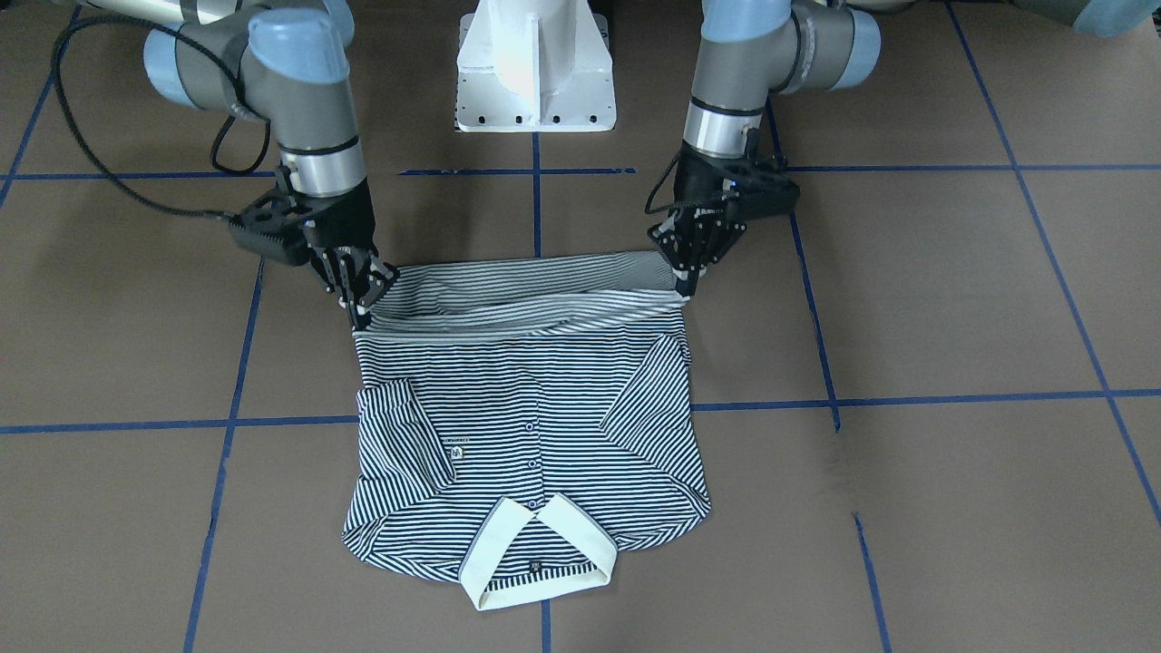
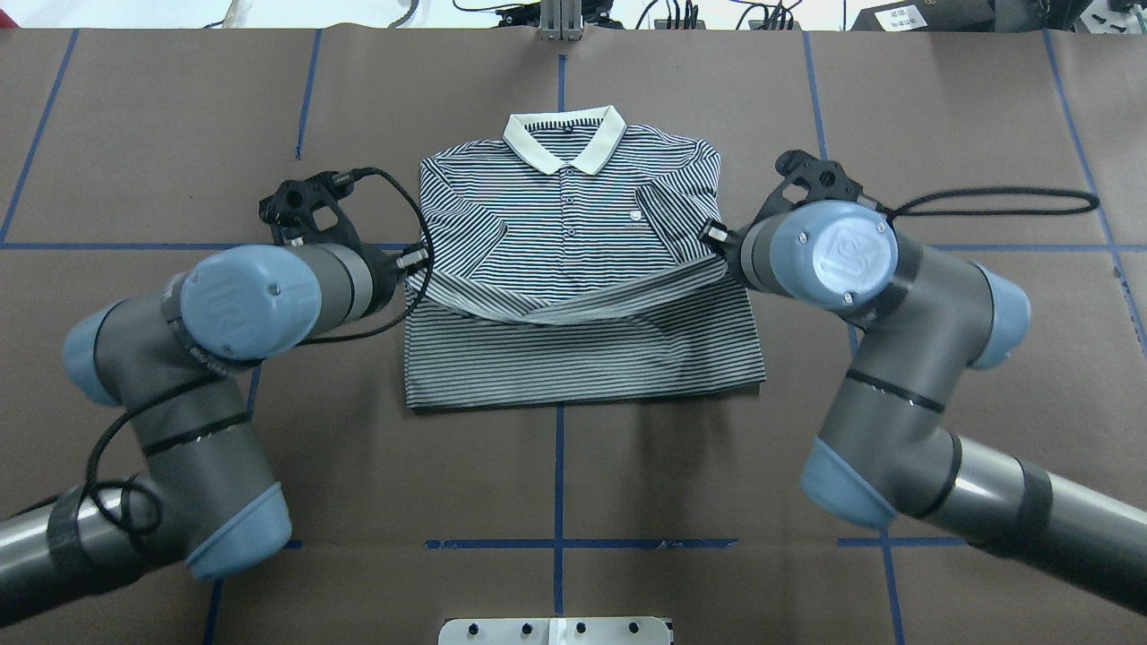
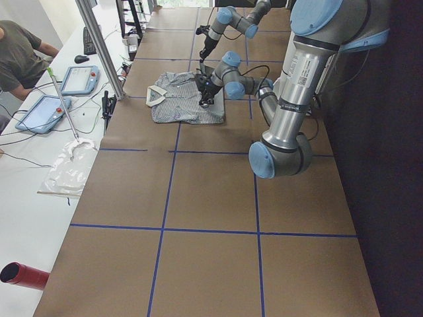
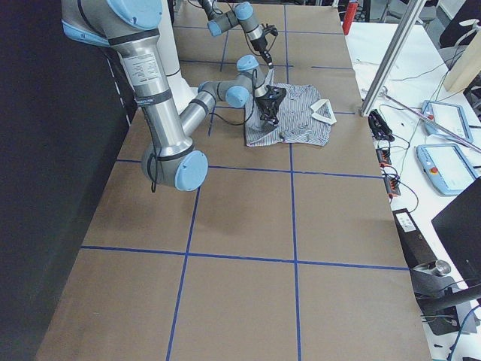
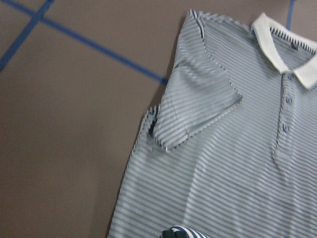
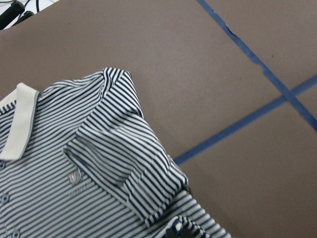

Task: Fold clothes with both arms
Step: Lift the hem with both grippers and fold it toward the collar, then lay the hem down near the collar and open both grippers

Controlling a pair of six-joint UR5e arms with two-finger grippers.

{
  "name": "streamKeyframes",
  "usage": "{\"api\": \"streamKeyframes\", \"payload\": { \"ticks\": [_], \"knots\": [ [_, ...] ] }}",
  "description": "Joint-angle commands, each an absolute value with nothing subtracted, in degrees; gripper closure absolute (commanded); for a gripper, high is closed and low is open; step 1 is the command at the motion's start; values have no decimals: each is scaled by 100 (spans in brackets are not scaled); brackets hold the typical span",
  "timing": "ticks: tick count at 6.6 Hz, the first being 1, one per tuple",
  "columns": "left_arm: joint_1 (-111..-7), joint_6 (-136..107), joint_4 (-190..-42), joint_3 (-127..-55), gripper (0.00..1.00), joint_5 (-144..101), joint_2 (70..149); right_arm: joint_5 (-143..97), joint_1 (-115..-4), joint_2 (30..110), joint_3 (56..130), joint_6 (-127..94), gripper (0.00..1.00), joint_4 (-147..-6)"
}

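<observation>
The striped polo shirt [image 1: 535, 426] lies face up on the brown table, sleeves folded in over the chest, white collar [image 1: 535, 549] on the side far from the robot. My left gripper [image 1: 687, 277] is shut on one corner of the bottom hem. My right gripper [image 1: 360, 304] is shut on the other corner. Both corners are lifted off the table, and the hem sags between them over the shirt's lower half [image 2: 573, 296]. In the overhead view my wrists cover most of both grippers. Each wrist view shows a folded sleeve [image 5: 198, 106] [image 6: 124, 168] below it.
The white pedestal base [image 1: 535, 73] stands behind the shirt. Blue tape lines [image 1: 907, 399] cross the table. Beyond the table's far edge are a metal post [image 3: 99, 46], tablets [image 3: 79, 79], a plastic bag [image 3: 69, 168], a red cylinder [image 3: 23, 275] and a seated person [image 3: 20, 53].
</observation>
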State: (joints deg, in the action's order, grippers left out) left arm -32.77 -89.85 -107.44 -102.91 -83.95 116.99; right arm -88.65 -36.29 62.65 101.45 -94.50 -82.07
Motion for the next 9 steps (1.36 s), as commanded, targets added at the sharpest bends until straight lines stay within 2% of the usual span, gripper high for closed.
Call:
{"api": "streamKeyframes", "payload": {
  "ticks": [1,3,4,7,9],
  "knots": [
    [-4049,-8317,-11564,-8882,100,-8402,12285,-9166,-4384,5330,8655,-8703,100,-8174],
    [-4139,-8227,-12616,-7592,100,-8376,12611,-9158,-4578,4775,7206,-8692,100,-7194],
    [-4140,-8105,-12943,-7324,100,-8350,12664,-9158,-4596,4538,6746,-8684,100,-7007],
    [-4131,-8103,-13025,-6927,100,-8350,12997,-9158,-4562,4351,6443,-8684,100,-6970],
    [-4113,-8103,-13034,-6856,78,-8358,13025,-9132,-4491,4281,6451,-8692,68,-6970]
  ]
}}
